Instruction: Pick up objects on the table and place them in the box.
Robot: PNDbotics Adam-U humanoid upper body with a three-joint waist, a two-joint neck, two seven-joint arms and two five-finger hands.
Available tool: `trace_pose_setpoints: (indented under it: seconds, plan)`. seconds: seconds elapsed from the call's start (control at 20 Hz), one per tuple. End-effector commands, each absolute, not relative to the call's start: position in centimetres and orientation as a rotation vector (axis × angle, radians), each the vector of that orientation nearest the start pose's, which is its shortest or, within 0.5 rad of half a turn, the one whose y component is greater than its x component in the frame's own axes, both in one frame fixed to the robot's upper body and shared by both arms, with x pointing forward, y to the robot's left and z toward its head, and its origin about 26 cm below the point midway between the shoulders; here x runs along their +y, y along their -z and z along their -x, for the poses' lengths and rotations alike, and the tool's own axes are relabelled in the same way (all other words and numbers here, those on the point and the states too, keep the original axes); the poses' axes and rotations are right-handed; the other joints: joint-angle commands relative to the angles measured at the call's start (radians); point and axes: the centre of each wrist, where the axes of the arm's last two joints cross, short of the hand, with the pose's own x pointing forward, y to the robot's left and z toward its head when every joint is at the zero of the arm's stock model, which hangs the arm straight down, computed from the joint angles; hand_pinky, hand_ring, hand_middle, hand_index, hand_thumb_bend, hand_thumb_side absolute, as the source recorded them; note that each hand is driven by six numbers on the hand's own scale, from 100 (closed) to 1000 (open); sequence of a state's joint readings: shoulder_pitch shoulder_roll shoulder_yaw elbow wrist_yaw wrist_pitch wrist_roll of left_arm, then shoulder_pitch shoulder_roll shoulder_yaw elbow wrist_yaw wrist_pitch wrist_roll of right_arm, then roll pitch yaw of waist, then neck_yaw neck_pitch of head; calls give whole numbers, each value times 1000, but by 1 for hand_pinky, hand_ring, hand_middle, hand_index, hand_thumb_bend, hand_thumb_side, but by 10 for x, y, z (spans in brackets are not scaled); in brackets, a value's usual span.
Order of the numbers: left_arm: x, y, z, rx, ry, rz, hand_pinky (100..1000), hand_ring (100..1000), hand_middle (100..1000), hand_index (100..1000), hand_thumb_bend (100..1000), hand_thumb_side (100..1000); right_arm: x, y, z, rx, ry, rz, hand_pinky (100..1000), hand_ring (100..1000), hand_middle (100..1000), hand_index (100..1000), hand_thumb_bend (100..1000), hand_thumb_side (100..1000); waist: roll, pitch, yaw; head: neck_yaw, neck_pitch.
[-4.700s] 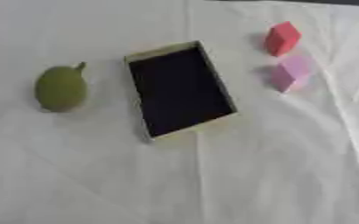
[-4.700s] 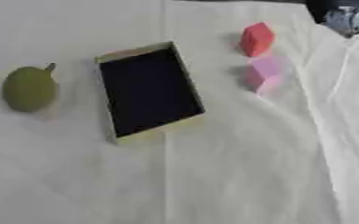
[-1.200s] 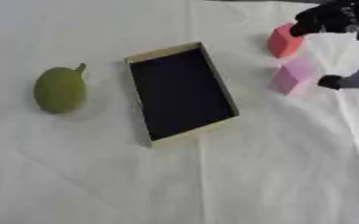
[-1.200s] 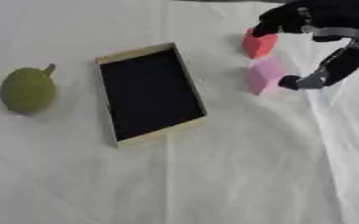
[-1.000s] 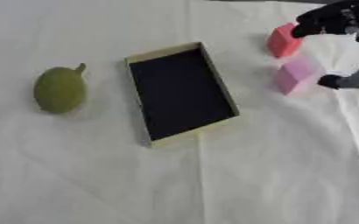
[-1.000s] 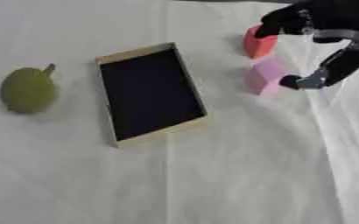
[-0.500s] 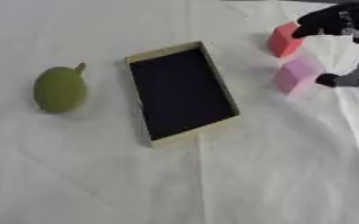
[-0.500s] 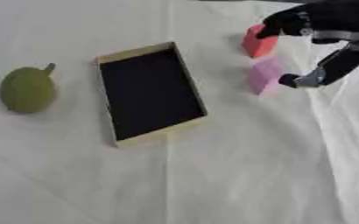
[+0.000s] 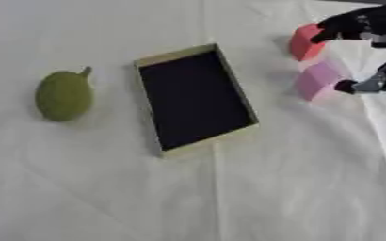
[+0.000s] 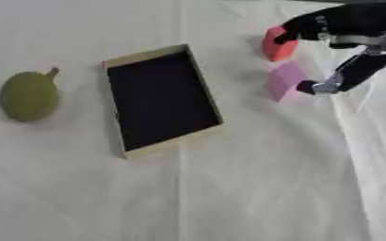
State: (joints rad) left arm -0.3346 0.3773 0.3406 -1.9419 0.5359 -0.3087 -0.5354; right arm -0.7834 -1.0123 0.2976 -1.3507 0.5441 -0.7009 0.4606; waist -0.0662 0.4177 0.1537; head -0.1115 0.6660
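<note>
A white cloth-covered table (image 9: 229, 202) is shown from above, with a shallow box (image 9: 196, 98) having a dark interior and pale rim lying near its centre. A green pear-shaped fruit (image 9: 64, 94) rests well to the left of the box, untouched. To the right of the box, a red block (image 9: 305, 41) and a pink block (image 9: 316, 80) lie close together, the red one farther away. The right hand (image 10: 344, 28), absent from the scene a few seconds earlier, has been brought in from the upper right and is now spread over both blocks: the fingers (image 10: 299, 26) are curved down against the red block's right side, while the thumb (image 10: 320, 87) is set against the right side of the pink block. Over the last second the thumb has been drawn slightly nearer the pink block. No block is yet enclosed or lifted; the hand is part open and holds nothing. A grasp is judged to be forming, and none of the three objects has yet been placed in the box. The left hand is not seen.
</note>
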Motion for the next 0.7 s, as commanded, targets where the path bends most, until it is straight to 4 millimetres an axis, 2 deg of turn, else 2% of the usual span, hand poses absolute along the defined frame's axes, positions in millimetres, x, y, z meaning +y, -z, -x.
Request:
trace_pose_setpoints:
  seconds: [0.05, 0.45, 0.7]
  plan:
    - [353, -238, -295, 3461, -764, -340, 750, 796, 730, 826, 100, 672, -389, -312, -389, 1669, 2807, -1048, 933, 1000, 864, 1000, 325, 664, 3, -18, 1, 0, -14]
    - [355, -238, -295, 3462, -770, -335, 748, 795, 728, 821, 100, 672, -395, -309, -394, 1648, 2837, -1077, 932, 1000, 862, 1000, 342, 667, 2, -9, 3, 1, -16]
    - [355, -239, -295, 3462, -773, -333, 746, 793, 726, 819, 100, 672, -396, -307, -395, 1630, 2852, -1082, 930, 1000, 816, 1000, 347, 657, 1, -4, 4, 2, -17]
